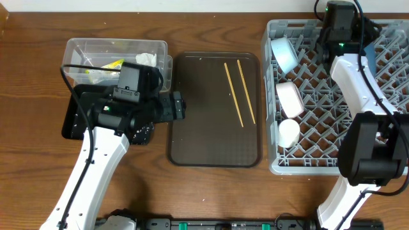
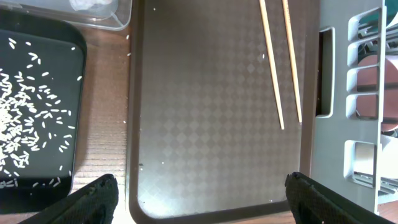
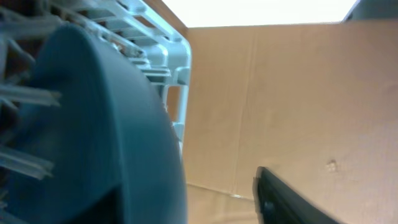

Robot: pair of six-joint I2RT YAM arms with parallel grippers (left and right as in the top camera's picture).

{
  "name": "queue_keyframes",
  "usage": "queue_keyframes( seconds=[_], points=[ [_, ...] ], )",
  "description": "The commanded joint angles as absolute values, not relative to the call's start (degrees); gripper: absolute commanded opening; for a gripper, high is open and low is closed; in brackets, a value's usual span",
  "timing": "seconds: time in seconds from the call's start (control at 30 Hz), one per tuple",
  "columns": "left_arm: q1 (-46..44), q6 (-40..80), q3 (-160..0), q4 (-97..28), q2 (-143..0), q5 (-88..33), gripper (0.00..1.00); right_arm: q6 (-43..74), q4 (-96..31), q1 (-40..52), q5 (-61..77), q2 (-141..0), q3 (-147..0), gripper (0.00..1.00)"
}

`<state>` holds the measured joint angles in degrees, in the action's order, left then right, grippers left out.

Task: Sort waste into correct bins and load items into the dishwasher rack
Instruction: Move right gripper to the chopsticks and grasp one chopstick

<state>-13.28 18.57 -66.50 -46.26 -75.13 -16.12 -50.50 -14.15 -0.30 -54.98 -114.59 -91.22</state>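
Note:
Two wooden chopsticks point(image 1: 239, 91) lie on the brown serving tray point(image 1: 204, 140); they also show in the left wrist view point(image 2: 273, 68). My left gripper point(image 1: 176, 106) point(image 2: 200, 190) is open and empty over the tray's left edge. White rice point(image 2: 25, 124) lies scattered in the black tray point(image 1: 72, 121). The clear box point(image 1: 89, 50) holds a yellow wrapper point(image 1: 112, 65) and white tissue point(image 1: 146, 59). The grey rack point(image 1: 281, 167) holds a light blue bowl point(image 1: 283, 53), a white bowl point(image 1: 291, 99) and a white cup point(image 1: 288, 132). My right gripper point(image 1: 330, 33) point(image 3: 186, 196) is open beside the upright dark blue plate point(image 3: 93, 124).
The rack's side wall point(image 2: 336, 143) stands right against the serving tray's right edge. A brown cardboard wall point(image 3: 280, 93) rises behind the rack. My left arm covers most of the black tray in the overhead view. A few stray rice grains lie on the serving tray.

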Motion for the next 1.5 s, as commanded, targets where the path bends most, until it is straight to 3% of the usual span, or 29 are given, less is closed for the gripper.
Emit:
queue_keyframes(
  seconds=[0.0, 0.4, 0.63, 0.77, 0.97, 1.47],
  points=[
    [-13.08, 18.06, -67.72, -46.41, -74.89, -15.77, 0.88, -44.66, -13.76, -0.32, -53.34, -114.96, -91.13, 0.69],
    [-13.08, 18.06, -67.72, -46.41, -74.89, -15.75, 0.88, -34.06, -14.04, 1.04, -39.03, -106.85, -91.24, 0.99],
    [-13.08, 18.06, -67.72, -46.41, -74.89, -15.75, 0.88, -17.21, -19.2, 4.27, -20.03, -99.63, -91.22, 0.99],
    [-13.08, 18.06, -67.72, -46.41, -74.89, -15.77, 0.88, -1.37, -27.49, 7.03, 1.96, -96.9, -91.22, 0.99],
    [-13.08, 18.06, -67.72, -46.41, -74.89, -15.75, 0.88, 8.29, -30.89, 10.85, 21.47, -98.1, -90.02, 0.99],
    [-13.08, 18.06, -67.72, -46.41, -74.89, -15.77, 0.89, 16.27, -36.05, 28.38, -0.34, -114.13, -89.43, 0.57]
  ],
)
